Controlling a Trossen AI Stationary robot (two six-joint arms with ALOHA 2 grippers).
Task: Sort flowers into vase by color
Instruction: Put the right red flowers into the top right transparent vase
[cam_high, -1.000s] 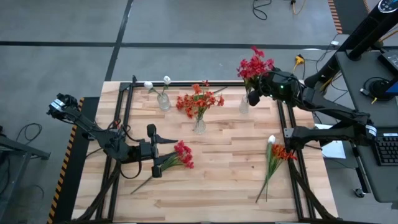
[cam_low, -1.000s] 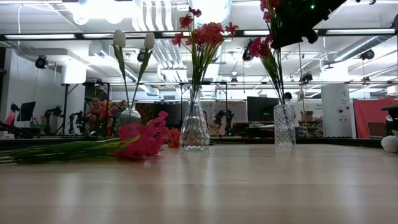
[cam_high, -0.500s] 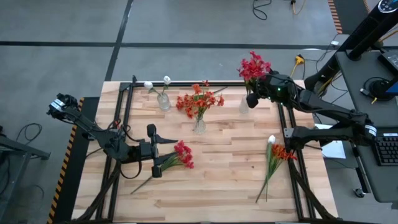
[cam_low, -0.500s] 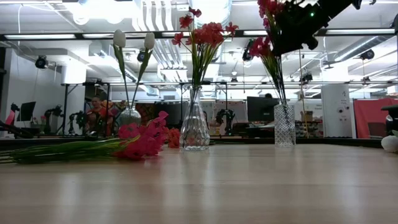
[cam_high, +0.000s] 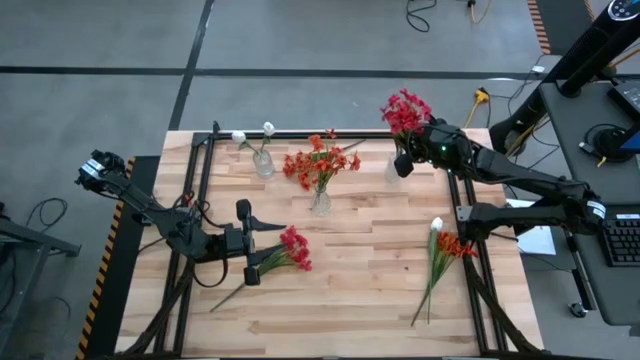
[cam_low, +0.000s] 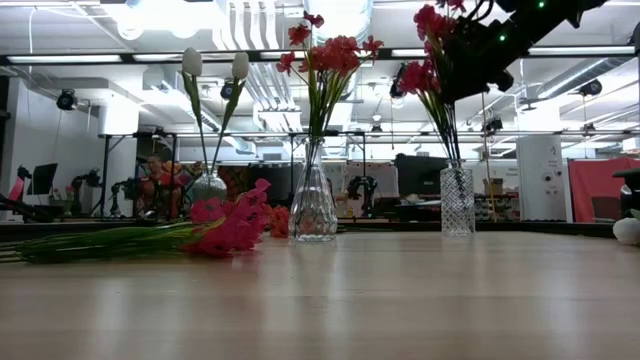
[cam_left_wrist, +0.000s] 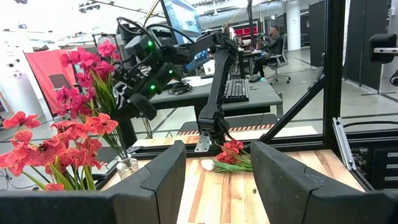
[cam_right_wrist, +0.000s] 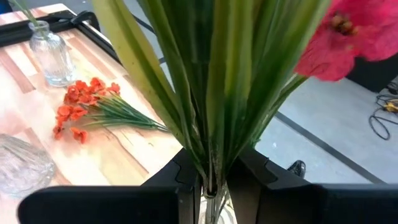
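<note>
crimson flowers (cam_high: 404, 108): stems closed in the right gripper's (cam_high: 408, 158) fingers above the far right vase (cam_low: 457, 200). risk: off-centre stems tip the vase. left gripper (cam_high: 248, 243), fingers open, idles well above a crimson spray (cam_high: 288, 250) on the tabletop (cam_high: 350, 290).

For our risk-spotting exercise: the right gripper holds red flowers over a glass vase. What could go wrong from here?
1. The right gripper grips the crimson spray above the cut-glass vase; a sideways pull could tip that narrow vase.
2. Released early, the top-heavy blooms may lean or topple it.
3. The left gripper sits open well above another red spray, clear of it.
</note>
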